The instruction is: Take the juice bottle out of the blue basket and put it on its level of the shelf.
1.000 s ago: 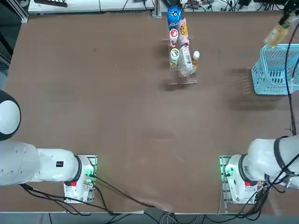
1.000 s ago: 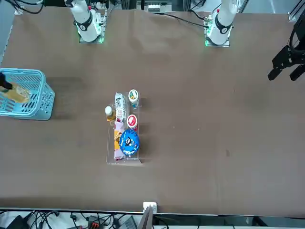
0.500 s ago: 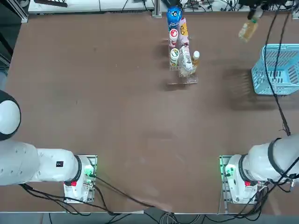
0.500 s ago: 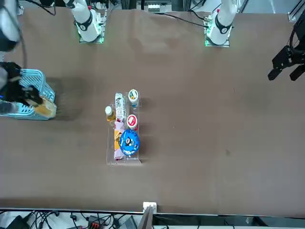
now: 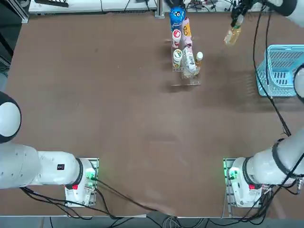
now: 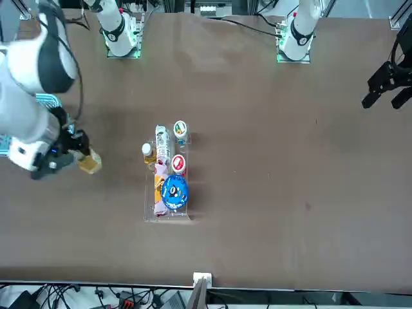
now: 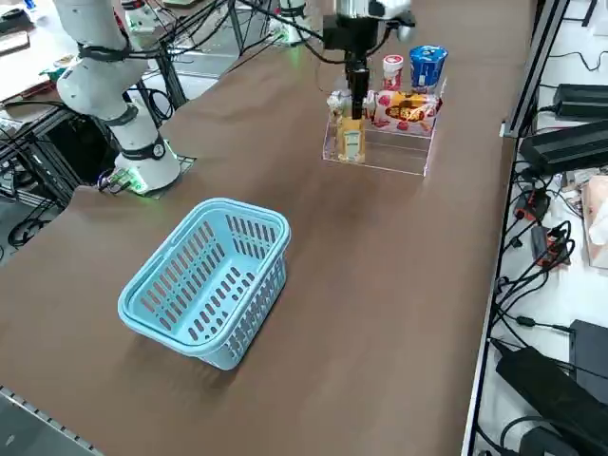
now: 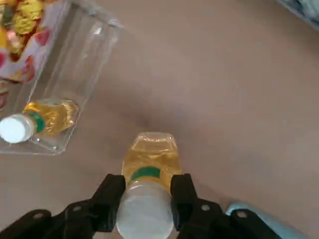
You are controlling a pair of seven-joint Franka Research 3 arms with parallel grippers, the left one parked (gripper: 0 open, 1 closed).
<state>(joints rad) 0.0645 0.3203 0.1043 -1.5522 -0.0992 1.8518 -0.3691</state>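
Observation:
My right gripper (image 5: 235,20) is shut on the white cap of the juice bottle (image 5: 232,36), a small clear bottle of amber liquid that hangs upright in the air. It hovers between the blue basket (image 5: 263,78) and the clear stepped shelf (image 5: 186,80), nearer the shelf. The wrist view shows both fingers clamped on the neck of the juice bottle (image 8: 149,158), with the shelf (image 8: 94,50) just beyond. From the side, the bottle (image 7: 352,141) hangs right in front of the shelf's low end (image 7: 385,160).
A second amber bottle (image 5: 198,59) stands on the shelf's low step. Higher steps hold a blue-topped bottle (image 5: 177,16), red-lidded white bottles (image 5: 176,34) and a snack pack (image 7: 407,107). The basket (image 7: 218,285) sits near the table's right edge.
My right gripper has carried the juice bottle from above the basket sideways across the table to a spot close beside the shelf.

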